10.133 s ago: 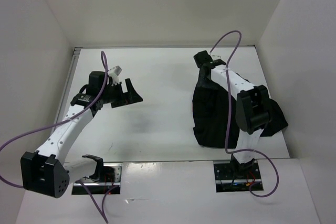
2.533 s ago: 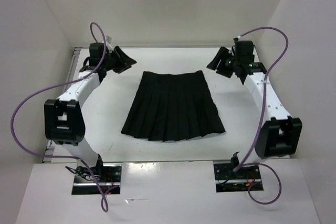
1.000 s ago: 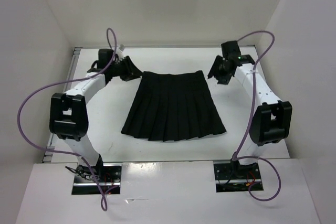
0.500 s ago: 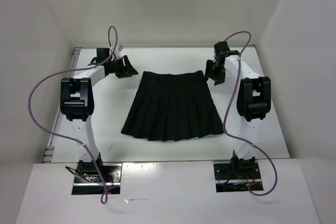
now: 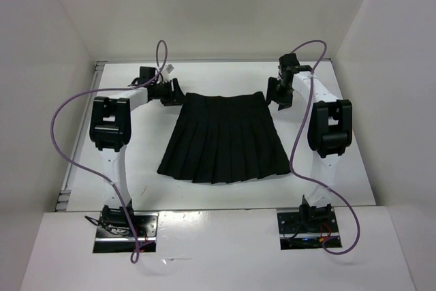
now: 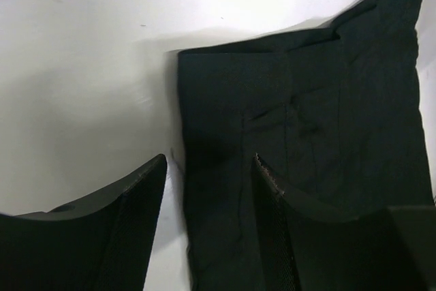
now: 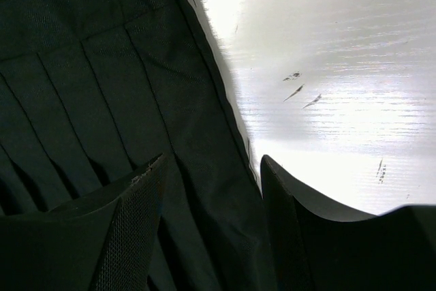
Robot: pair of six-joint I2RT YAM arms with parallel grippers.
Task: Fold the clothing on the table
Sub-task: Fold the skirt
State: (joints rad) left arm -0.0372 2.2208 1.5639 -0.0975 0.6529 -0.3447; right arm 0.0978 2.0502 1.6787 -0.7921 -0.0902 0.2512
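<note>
Left gripper (image 5: 174, 93) now closer in at waistband corner, jaws apart straddling fabric edge, right gripper (image 5: 278, 97) same at opposite corner, jaws apart, black matte pleated skirt (image 5: 225, 138) flat between both tools, trapezoid, smooth white table (image 5: 218, 76) underneath

The left gripper (image 5: 170, 93) is closing in on the far-left waistband corner of the black pleated soft-fabric skirt (image 5: 225, 138), its jaws narrowed and now straddling that edge. The right gripper (image 5: 278, 95) is holding still by the far-right corner. The skirt, earlier bunched at the right, is now lying flat in the middle.
</note>
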